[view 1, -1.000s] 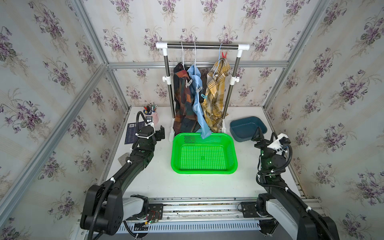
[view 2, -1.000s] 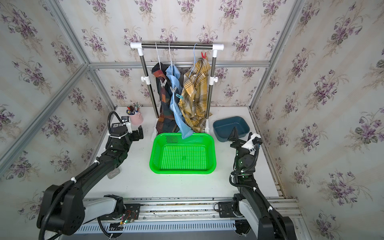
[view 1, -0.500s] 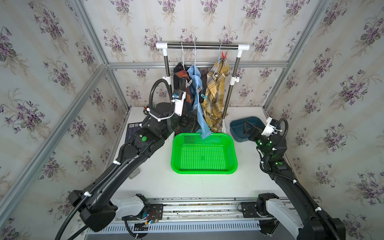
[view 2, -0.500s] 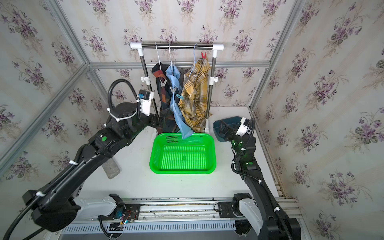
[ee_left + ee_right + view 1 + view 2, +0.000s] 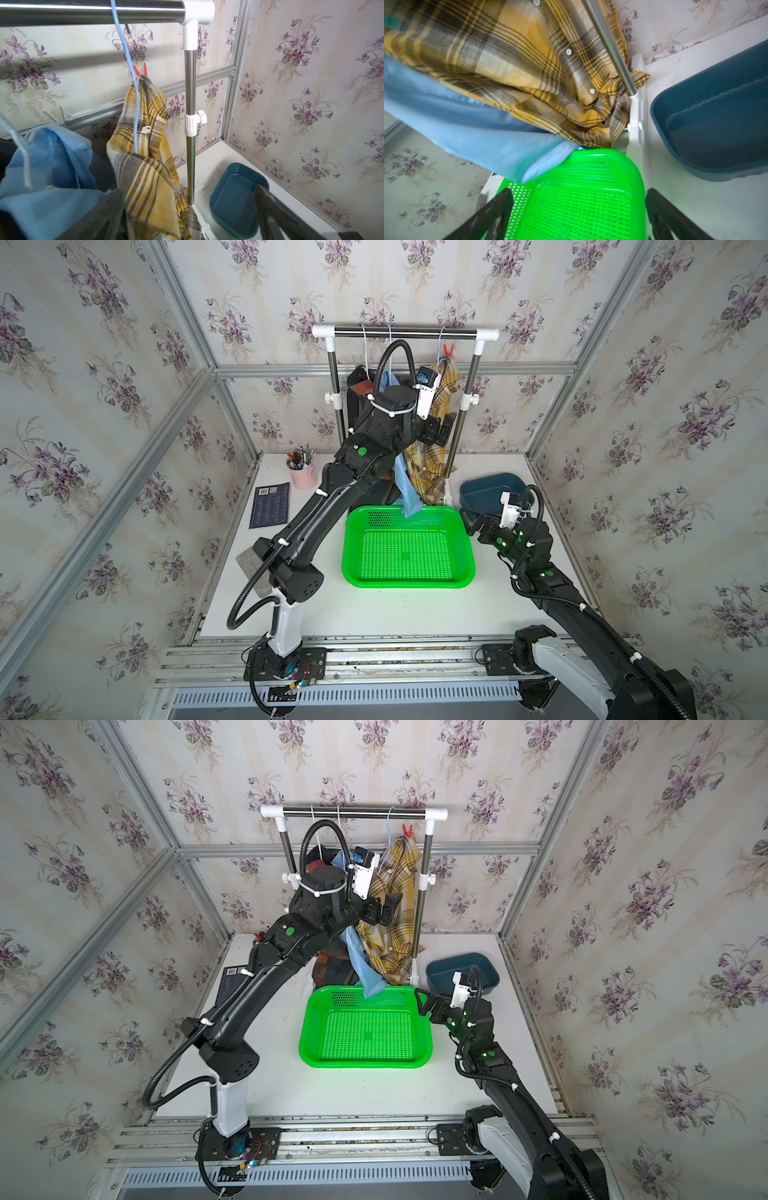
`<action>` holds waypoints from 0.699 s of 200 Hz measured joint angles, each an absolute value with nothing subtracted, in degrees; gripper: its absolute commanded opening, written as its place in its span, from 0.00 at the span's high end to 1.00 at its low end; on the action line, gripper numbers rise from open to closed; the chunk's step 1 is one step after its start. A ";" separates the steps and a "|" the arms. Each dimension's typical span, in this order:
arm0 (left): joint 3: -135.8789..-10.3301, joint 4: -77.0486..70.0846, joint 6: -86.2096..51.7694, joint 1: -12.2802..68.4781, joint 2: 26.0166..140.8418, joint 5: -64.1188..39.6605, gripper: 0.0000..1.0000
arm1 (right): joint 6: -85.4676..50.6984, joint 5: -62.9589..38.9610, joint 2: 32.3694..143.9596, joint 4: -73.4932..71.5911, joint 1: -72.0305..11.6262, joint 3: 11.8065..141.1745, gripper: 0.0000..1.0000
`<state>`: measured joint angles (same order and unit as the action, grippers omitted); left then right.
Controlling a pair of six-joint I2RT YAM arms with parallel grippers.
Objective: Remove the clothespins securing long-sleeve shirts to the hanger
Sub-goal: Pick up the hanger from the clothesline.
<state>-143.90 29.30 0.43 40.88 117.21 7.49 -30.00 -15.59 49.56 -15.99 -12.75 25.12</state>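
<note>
The red plastic spring clothespin sits high up, pinching the collar of the yellow-and-grey plaid cloth shirt to the thin blue wire hanger just under the steel rail, its two red legs splayed upward. It looks light, stiff and small, while the limp shirt will likely sag and swing if tugged. The sensible hold is therefore across those legs, squeezing them together to open its jaws before lifting away. The left gripper is raised in front of the plaid shirt, below the clip, spread wide with nothing in it. The right gripper hangs low over a corner of the bright green perforated plastic basket on the white surface, equally wide and empty. Only the left wrist view shows the clip's bite on collar and wire; in both top views it is a mere red speck. The right wrist view adds the hems, with the plain light blue cloth shirt trailing into the basket near the dark teal plastic tub. Only the top views show the dark plaid shirt, mostly behind the left arm. Other clips I cannot find.
</note>
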 measured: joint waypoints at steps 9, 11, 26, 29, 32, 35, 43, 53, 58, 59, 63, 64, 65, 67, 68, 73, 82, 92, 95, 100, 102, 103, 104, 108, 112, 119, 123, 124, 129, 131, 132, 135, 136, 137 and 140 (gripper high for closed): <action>-146.21 29.50 0.60 40.73 119.24 8.19 0.01 | -30.02 -15.64 48.25 -15.64 -12.75 24.56 0.01; -146.67 29.54 0.67 40.71 119.68 8.40 0.01 | -30.02 -15.66 47.88 -15.62 -12.75 24.40 0.00; -148.29 29.52 1.23 40.53 121.43 10.28 0.01 | -30.04 -16.71 45.28 -15.40 -12.82 23.40 0.01; -148.46 29.47 1.41 40.53 121.67 10.79 0.01 | -30.04 -16.99 44.82 -15.33 -12.84 23.24 0.01; -148.55 29.45 1.54 40.53 121.89 11.16 0.01 | -30.04 -17.30 44.34 -15.25 -12.86 23.07 0.01; -148.66 29.41 1.72 40.53 122.06 11.57 0.01 | -30.04 -17.54 43.94 -15.22 -12.86 22.94 0.01; -148.79 29.10 2.31 40.53 122.48 12.64 0.01 | -30.04 -17.98 42.78 -15.07 -12.93 22.48 0.00; -148.83 29.04 2.66 40.53 122.89 13.72 0.02 | -30.04 -18.48 41.65 -14.70 -13.08 22.00 0.00; -148.83 29.02 2.92 40.51 123.13 14.11 0.02 | -30.04 -18.74 41.15 -14.55 -13.06 21.69 0.00; -148.83 29.02 2.94 40.51 123.15 14.17 0.03 | -30.04 -18.74 41.08 -14.52 -13.06 21.65 0.00; -148.83 28.97 2.96 40.45 123.35 14.50 0.04 | -30.04 -18.90 40.73 -14.37 -13.06 21.39 0.00; -148.83 28.97 2.96 40.42 123.39 14.52 0.04 | -30.04 -18.92 40.62 -14.33 -13.06 21.32 0.00; -148.83 28.95 2.98 40.42 123.42 14.57 0.05 | -30.04 -18.90 40.58 -14.31 -13.06 21.28 0.00; -148.83 28.95 3.05 40.40 123.50 14.66 0.06 | -30.04 -18.94 40.45 -14.31 -13.06 21.12 0.00; -148.83 28.95 3.07 40.36 123.57 14.70 0.06 | -30.04 -18.94 40.42 -14.31 -13.06 21.08 0.00; -148.83 28.95 3.09 40.25 123.76 14.72 0.08 | -30.09 -19.07 40.21 -14.20 -13.06 20.80 0.01; -148.77 28.91 3.18 39.94 124.14 14.72 0.12 | -30.20 -19.11 40.03 -13.93 -13.06 20.40 0.01; -148.53 28.86 3.31 39.68 124.36 14.70 0.15 | -30.39 -19.46 40.01 -13.89 -13.06 20.08 0.01; -148.42 28.80 3.29 39.59 124.38 14.68 0.17 | -30.48 -19.57 40.01 -13.89 -13.06 20.01 0.01; -148.16 28.69 3.31 39.44 124.42 14.68 0.20 | -30.55 -19.77 40.01 -13.89 -13.06 19.90 0.01; -148.11 28.67 3.31 39.40 124.44 14.68 0.22 | -30.63 -19.86 40.01 -13.89 -13.06 19.88 0.01; -148.07 28.67 3.31 39.40 124.46 14.68 0.22 | -30.65 -19.88 40.01 -13.89 -13.06 19.88 0.01; -148.05 28.67 3.29 39.40 124.49 14.68 0.23 | -30.68 -19.90 40.01 -13.89 -13.06 19.86 0.01; -147.98 28.67 3.31 39.38 124.51 14.66 0.25 | -30.89 -19.99 40.01 -13.96 -13.06 19.79 0.01; -147.96 28.67 3.29 39.33 124.60 14.57 0.26 | -31.11 -20.08 40.01 -13.96 -13.06 19.73 0.01; -147.89 28.67 3.31 39.16 124.64 14.26 0.27 | -31.20 -20.21 40.01 -13.93 -13.06 19.66 0.02; -147.89 28.67 3.29 39.11 124.68 14.00 0.29 | -31.38 -20.25 40.01 -13.96 -13.06 19.59 0.02; -147.89 28.64 3.29 39.11 124.70 13.93 0.29 | -31.44 -20.29 40.01 -13.96 -13.06 19.59 0.02; -147.89 28.62 3.29 39.09 124.73 13.72 0.31 | -31.51 -20.38 40.01 -13.91 -13.06 19.59 0.01; -147.89 28.60 3.27 39.09 124.75 13.63 0.32 | -31.51 -20.38 40.01 -13.93 -13.06 19.59 0.02; -147.89 28.60 3.27 39.09 124.77 13.61 0.33 | -31.53 -20.38 40.01 -13.93 -13.06 19.59 0.02; -147.89 28.53 3.29 39.09 124.79 13.50 0.35 | -31.57 -20.40 40.01 -13.96 -13.06 19.59 0.02; -147.89 28.49 3.27 39.09 124.81 13.43 0.36 | -31.59 -20.40 39.99 -13.98 -13.06 19.59 0.02; -147.89 28.45 3.27 39.09 124.81 13.41 0.36 | -31.62 -20.40 39.99 -13.98 -13.06 19.59 0.02; -147.92 28.32 3.27 39.09 124.88 13.28 0.38 | -31.68 -20.43 39.94 -14.02 -13.06 19.59 0.02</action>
